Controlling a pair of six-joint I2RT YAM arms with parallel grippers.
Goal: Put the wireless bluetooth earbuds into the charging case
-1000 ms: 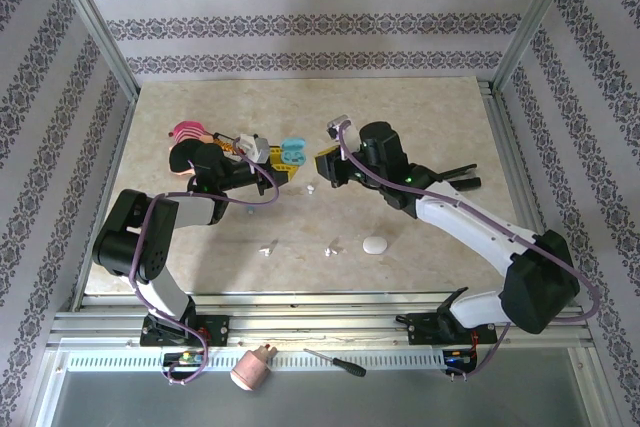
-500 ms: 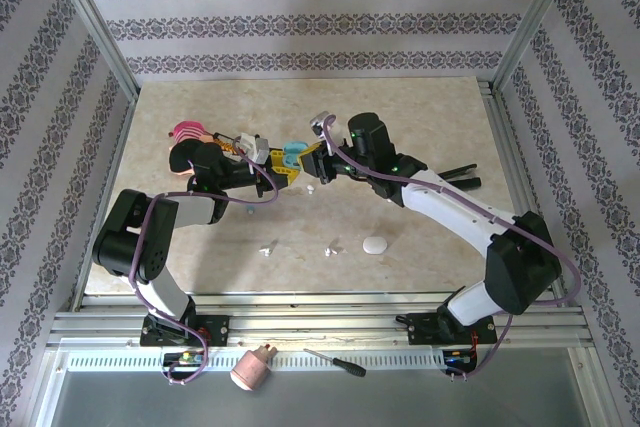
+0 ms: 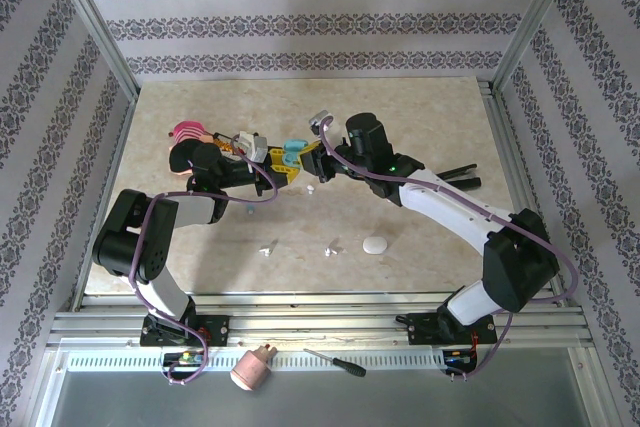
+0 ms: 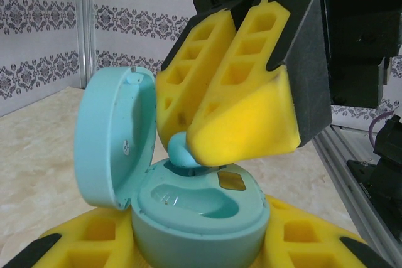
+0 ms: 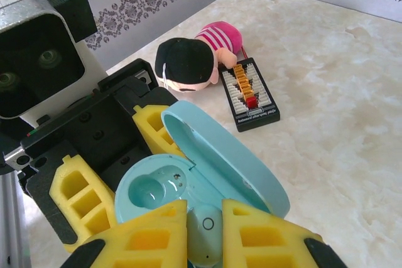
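The pale blue-green charging case (image 4: pixel 188 218) stands open, lid (image 4: pixel 113 142) swung up, and my left gripper (image 4: pixel 195 252) is shut on its base between yellow foam pads (image 4: pixel 308 243). One well of the case lies bare. My right gripper (image 5: pixel 205 233) is shut on a blue-green earbud (image 5: pixel 204 227), whose tip (image 4: pixel 182 153) rests in the other well. From above, both grippers (image 3: pixel 280 168) (image 3: pixel 310 164) meet at the case (image 3: pixel 291 152) mid-table. Three white earbuds (image 3: pixel 267 247) (image 3: pixel 331 247) (image 3: pixel 311 188) lie loose on the table.
A white oval case (image 3: pixel 374 245) lies near the front. A plush doll (image 5: pixel 195 58) and a black connector block (image 5: pixel 251 92) sit behind the left gripper. A screwdriver (image 3: pixel 335 364) and a pink object (image 3: pixel 253 367) rest on the front rail.
My right gripper has moved left with the blue-green earbud and now meets the open case. The left arm and the case have stayed put.
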